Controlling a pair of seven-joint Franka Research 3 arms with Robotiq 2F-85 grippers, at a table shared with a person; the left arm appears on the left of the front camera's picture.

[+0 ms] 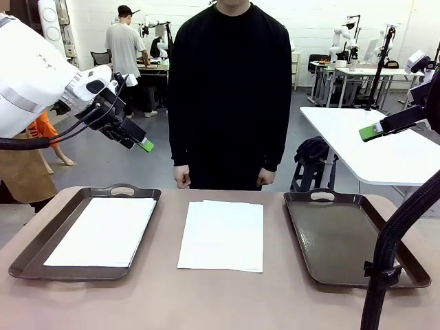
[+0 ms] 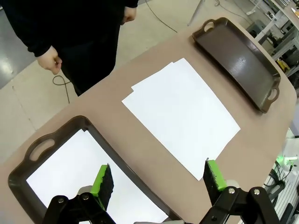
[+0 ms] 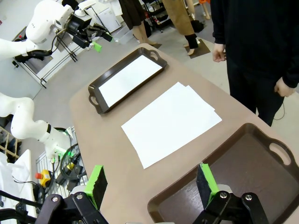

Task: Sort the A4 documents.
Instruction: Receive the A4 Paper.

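Light brown and bare at its near edge, the table (image 1: 158, 295) carries a loose pile of plain white A4 documents (image 1: 221, 236) at its middle. The top sheets are slightly fanned and lie flat where either arm could reach them. On the robot's left, a dark brown handled tray (image 1: 31, 258) already holds white paper (image 1: 103, 232) flat on its floor, which suggests one class of sheet goes there. The matching dark brown tray on the right (image 1: 297, 234) has a bare floor and is presumably meant for the other class. The robot's left hand (image 2: 158, 179) hangs high over the left tray's inner rim and the strip of table beside the pile, green pads wide apart and gripping nothing. The right hand (image 3: 149, 182) hovers likewise above the right tray's inner rim and the table beside it, fingers spread and empty. Both seem parked clear so that the pile lies unobstructed. Across the table a person in black (image 1: 230, 96) stands with arms hanging, well away from the paper.
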